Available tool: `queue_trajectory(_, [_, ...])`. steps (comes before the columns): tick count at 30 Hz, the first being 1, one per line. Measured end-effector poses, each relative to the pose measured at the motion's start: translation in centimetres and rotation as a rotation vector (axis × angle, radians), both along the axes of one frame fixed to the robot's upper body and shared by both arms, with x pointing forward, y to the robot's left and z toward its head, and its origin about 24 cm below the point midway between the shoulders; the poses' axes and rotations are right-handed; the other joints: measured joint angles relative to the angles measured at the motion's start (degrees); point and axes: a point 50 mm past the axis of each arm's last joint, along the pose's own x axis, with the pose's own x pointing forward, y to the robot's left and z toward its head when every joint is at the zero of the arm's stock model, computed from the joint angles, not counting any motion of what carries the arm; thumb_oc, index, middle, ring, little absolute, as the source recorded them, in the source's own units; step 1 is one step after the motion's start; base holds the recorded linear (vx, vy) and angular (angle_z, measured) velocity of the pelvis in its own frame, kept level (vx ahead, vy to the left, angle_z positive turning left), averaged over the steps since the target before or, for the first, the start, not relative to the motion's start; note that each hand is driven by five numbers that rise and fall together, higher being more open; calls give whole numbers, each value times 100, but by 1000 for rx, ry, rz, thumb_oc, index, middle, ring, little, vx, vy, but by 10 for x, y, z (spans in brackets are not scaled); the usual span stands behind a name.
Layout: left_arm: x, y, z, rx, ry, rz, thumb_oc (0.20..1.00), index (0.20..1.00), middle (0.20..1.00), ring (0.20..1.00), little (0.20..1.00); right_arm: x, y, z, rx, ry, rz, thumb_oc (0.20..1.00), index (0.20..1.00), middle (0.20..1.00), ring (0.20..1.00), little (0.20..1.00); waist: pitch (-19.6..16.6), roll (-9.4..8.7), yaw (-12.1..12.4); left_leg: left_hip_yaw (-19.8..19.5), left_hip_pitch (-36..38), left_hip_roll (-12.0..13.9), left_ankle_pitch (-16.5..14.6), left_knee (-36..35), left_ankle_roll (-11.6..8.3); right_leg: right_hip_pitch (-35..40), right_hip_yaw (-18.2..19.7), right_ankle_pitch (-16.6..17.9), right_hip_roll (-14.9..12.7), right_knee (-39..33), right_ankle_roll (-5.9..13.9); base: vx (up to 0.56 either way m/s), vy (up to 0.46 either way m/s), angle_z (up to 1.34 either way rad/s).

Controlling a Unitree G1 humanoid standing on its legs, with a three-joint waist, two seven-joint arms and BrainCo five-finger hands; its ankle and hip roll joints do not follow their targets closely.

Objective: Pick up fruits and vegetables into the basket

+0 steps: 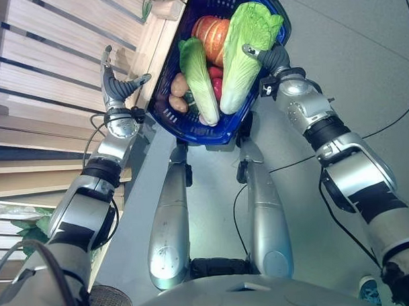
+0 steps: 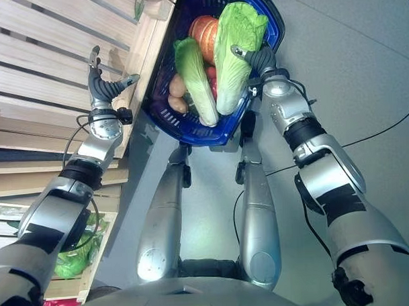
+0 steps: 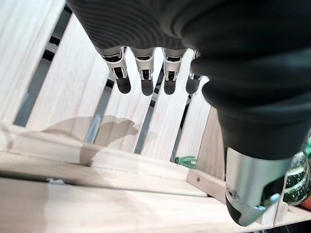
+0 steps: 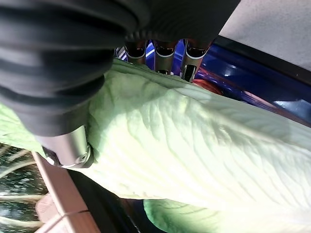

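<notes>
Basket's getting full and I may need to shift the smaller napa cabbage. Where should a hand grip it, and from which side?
Probably take the smaller cabbage around its pale stalk end, coming from the basket rim nearest the robot. That end is firm and points toward the near rim; the right hand already rests on the larger cabbage.

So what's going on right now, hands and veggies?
Left hand open, empty, over the wooden slats. Right hand gripping a cabbage in the blue basket. Second cabbage, pumpkin, potatoes already in.
</notes>
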Motion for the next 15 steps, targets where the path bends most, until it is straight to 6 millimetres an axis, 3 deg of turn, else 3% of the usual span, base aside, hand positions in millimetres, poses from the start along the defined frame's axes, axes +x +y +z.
queue_trajectory(8, [4,-11,5,35,-8,-49,1000,1000,1000,1000,1000,5,-12,-14,8,120,-53,200,200,200,200,200,4,31,130,-100,-79,-58,19,46,-12,-23,-124,-9,-75,66,-9,8,-8,8])
queue_trajectory(9, [4,-12,4,39,-6,-52,1000,1000,1000,1000,1000,5,-13,-17,10,137,-65,454,454,454,454,454,4,41,152,-108,-99,-62,14,70,-15,-35,-128,-16,-81,82,-18,0,0,0])
queue_trajectory(10, [4,-12,4,39,-6,-52,1000,1000,1000,1000,1000,5,-14,-17,9,139,-69,580,580,580,580,580,1,50,155,-114,-113,-64,13,80,-17,-42,-134,-20,-83,83,-23,-2,8,4])
queue_trajectory(11, [4,-12,4,39,-8,-53,1000,1000,1000,1000,1000,5,-15,-17,7,139,-75,890,890,890,890,890,0,73,155,-131,-155,-71,11,105,-19,-67,-144,-26,-90,95,-32,-3,11,4])
queue_trajectory(12, [4,-12,5,39,-10,-53,1000,1000,1000,1000,1000,6,-15,-16,3,138,-79,1000,1000,1000,1000,1000,1,82,159,-131,-195,-79,14,115,-17,-108,-143,-27,-98,112,-33,-1,15,4])
queue_trajectory(15, [4,-15,4,40,-14,-57,1000,1000,1000,1000,1000,5,-21,-20,-4,165,-124,1000,1000,1000,1000,1000,6,105,163,-141,-274,-119,28,131,-11,-216,-135,-33,-135,185,-23,0,6,1])
